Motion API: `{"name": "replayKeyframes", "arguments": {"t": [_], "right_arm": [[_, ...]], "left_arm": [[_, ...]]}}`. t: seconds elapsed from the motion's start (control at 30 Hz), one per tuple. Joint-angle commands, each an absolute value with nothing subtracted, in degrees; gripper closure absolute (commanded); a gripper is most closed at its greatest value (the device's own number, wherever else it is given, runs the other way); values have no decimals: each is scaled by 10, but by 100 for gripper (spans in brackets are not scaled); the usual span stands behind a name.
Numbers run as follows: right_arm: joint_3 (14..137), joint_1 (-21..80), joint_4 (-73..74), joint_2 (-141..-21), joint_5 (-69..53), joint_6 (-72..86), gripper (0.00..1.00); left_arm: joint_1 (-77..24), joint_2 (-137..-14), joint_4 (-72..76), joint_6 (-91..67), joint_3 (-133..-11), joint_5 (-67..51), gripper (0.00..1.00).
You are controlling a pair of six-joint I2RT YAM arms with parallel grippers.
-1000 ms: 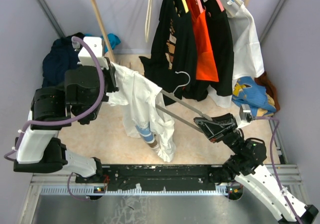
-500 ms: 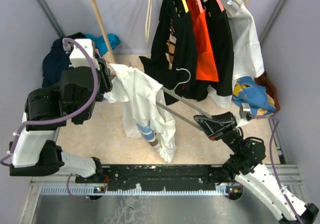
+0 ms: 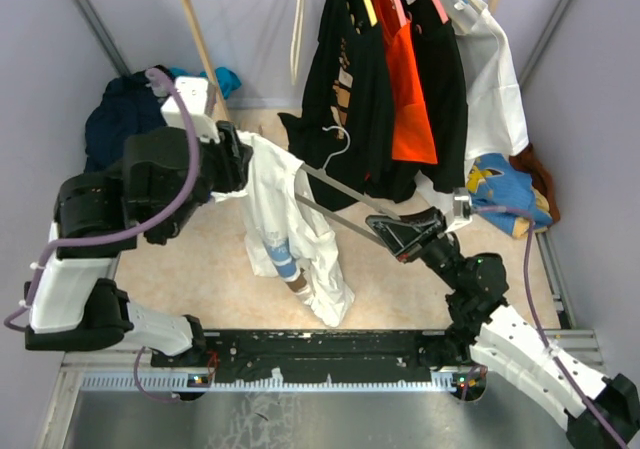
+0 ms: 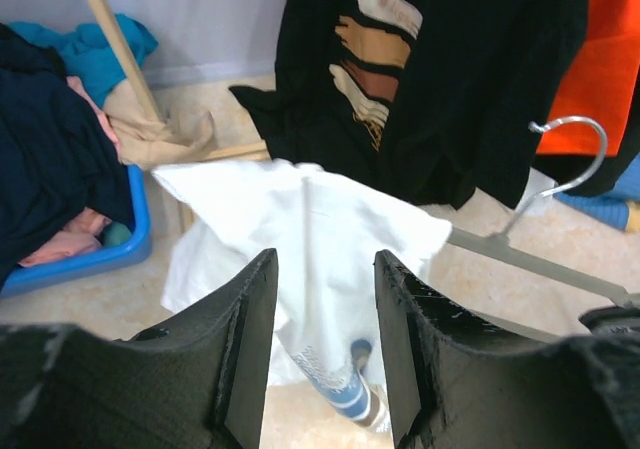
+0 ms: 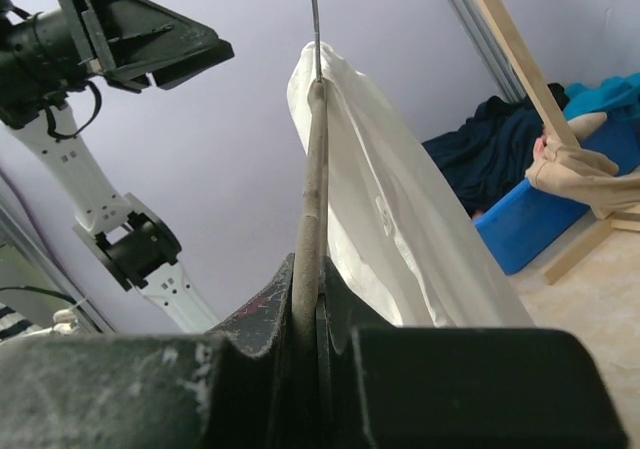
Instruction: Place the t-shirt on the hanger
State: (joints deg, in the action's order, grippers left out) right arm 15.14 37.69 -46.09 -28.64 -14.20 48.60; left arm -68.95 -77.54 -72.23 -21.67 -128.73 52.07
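My left arm is raised and bent towards centre, the left gripper (image 4: 325, 279) released, jaws parted just short of the t-shirt (image 3: 285, 204). My right arm stretches leftward, the right gripper (image 5: 310, 314) clenched on the hanger (image 5: 311, 189), whose far end carries the draped t-shirt.

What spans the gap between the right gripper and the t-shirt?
Only the hanger's bare grey arms, running from the right gripper into the t-shirt; the top view shows it.
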Motion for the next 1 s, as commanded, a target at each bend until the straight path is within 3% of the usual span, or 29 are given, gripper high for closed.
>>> {"name": "replayKeyframes", "arguments": {"t": [0.0,0.37,0.97], "right_arm": [[200,375,-586,-324,-122,479,100],[227,374,-666,-402,-123,497,100],[219,374,-661,-376,-135,503,100]], "left_arm": [[-687,-803,-745,-256,-1265,488,51],[-690,-822,-741,-326,-1186,503,51],[-706,-894,-753,-323,-1218,626,48]]}}
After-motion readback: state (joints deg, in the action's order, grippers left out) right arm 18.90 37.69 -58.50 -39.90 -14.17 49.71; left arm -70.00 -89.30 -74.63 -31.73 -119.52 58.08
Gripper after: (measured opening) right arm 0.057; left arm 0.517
